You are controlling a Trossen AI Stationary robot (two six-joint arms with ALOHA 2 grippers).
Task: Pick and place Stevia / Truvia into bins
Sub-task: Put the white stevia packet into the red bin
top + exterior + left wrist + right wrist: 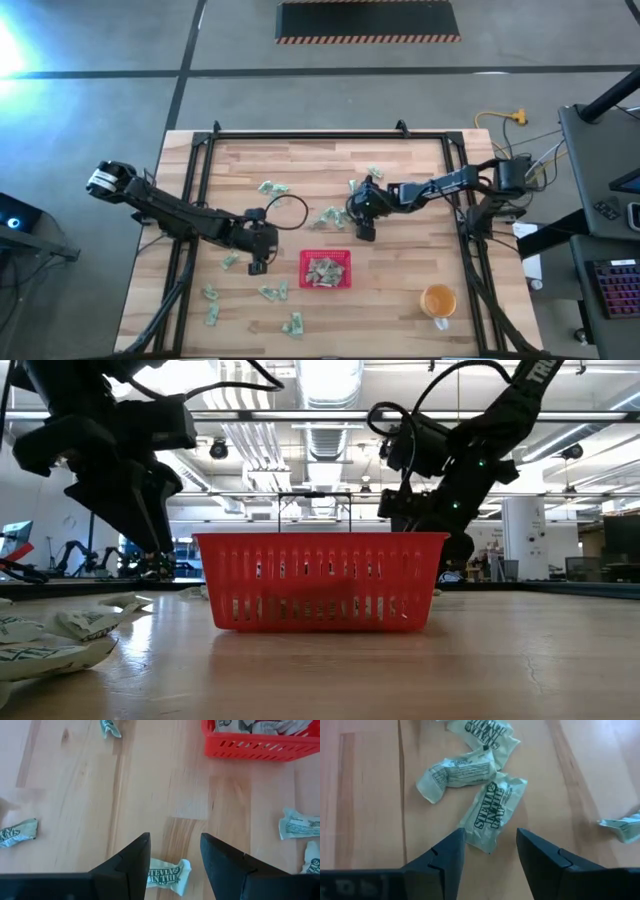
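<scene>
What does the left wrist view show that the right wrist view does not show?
Only the left wrist view: the red tray holding sachets, and one sachet between the open left gripper fingers.
Only the right wrist view: a cluster of three sachets before the open right gripper.
Both: loose sachets on the wooden table.

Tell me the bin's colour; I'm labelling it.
Bright red, with slotted walls; the low view shows it best.

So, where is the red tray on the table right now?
In the high view, the red tray sits near the table's middle, toward the front edge, between the two arms; the orange cup stands to its right.
</scene>
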